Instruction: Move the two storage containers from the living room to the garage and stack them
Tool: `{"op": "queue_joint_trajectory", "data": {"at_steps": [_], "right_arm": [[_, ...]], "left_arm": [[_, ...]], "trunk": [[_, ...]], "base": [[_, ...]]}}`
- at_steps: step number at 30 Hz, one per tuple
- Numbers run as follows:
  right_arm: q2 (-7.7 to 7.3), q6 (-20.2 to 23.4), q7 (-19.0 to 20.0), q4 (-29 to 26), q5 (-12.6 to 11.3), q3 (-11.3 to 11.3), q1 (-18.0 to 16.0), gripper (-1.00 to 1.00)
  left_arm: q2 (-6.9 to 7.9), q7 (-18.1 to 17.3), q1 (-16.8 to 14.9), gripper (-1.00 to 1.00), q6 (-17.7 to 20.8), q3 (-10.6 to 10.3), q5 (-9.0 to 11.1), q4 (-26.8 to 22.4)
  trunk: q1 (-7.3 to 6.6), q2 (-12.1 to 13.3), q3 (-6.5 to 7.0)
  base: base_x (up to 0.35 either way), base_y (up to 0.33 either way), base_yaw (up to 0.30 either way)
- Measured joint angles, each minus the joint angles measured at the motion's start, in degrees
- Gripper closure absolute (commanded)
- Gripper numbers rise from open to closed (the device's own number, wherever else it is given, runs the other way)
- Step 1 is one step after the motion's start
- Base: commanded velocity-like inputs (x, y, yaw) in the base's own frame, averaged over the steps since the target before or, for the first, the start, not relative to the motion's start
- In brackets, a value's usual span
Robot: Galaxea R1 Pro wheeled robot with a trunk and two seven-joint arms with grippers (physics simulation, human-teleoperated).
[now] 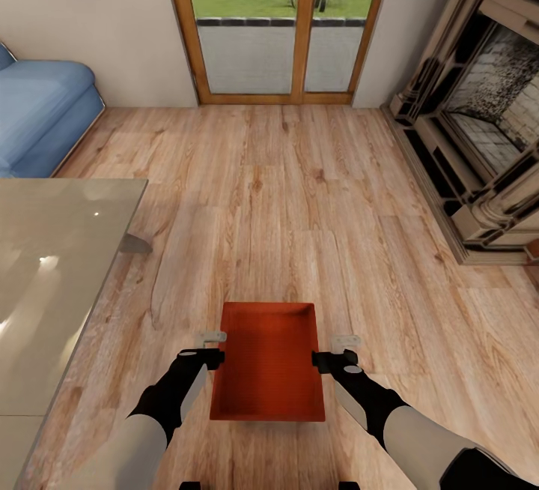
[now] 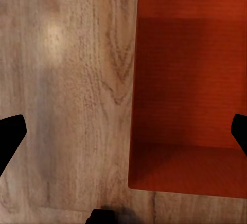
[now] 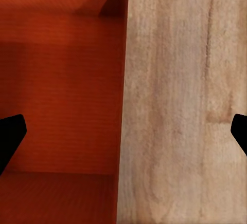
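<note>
One storage container (image 1: 268,363), an orange-red topless box, sits low on the living room's light wood planks, right in front of me. My left gripper (image 1: 215,359) is at its left wall and my right gripper (image 1: 322,361) at its right wall. The left wrist view has the container (image 2: 190,90) beside bare planks, with the left gripper (image 2: 123,131) open and its fingers spread astride the wall. In the right wrist view the right gripper (image 3: 123,131) is likewise open astride the other wall of the container (image 3: 62,90). I cannot tell whether the fingers touch the walls.
A glass-topped table (image 1: 52,273) fills the left side, close to my left arm. A blue sofa (image 1: 37,115) stands at the far left, wood-framed glass doors (image 1: 277,33) straight ahead, and a fireplace surround (image 1: 479,123) along the right. Wood floor (image 1: 299,198) lies between them.
</note>
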Motion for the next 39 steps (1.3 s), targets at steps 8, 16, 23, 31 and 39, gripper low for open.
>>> {"op": "queue_joint_trajectory", "data": {"at_steps": [8,16,23,31,39], "right_arm": [[0.0,0.0,0.0,0.0,0.0,0.0,0.0,-1.0],[0.0,0.0,0.0,0.1,0.0,0.0,0.0,-1.0],[0.0,-0.6,-0.1,0.5,-0.2,0.0,0.0,-1.0],[0.04,-1.1,-0.2,3.3,-0.3,0.1,0.0,-1.0],[0.07,-1.7,-0.2,4.2,-0.2,0.1,0.0,-1.0]], "left_arm": [[-0.03,0.1,0.0,-1.0,0.0,0.1,0.0,0.0],[-0.01,0.0,0.0,-1.0,0.0,0.0,0.0,0.2],[0.0,0.0,0.0,-1.0,0.0,0.0,0.0,0.5],[0.01,0.0,0.0,-1.0,0.0,0.1,-0.1,0.8],[0.01,0.1,0.0,-1.0,0.0,0.1,-0.1,0.9]], "trunk": [[0.43,-0.8,-0.35],[2.19,-4.0,-1.79],[3.73,-6.8,-3.05],[5.49,-10.0,-4.48],[7.24,-13.2,-5.92]], "base": [[0.0,0.0,0.0],[0.0,0.0,0.0],[0.0,0.0,0.0],[0.0,0.0,0.0],[0.0,0.0,0.0]]}}
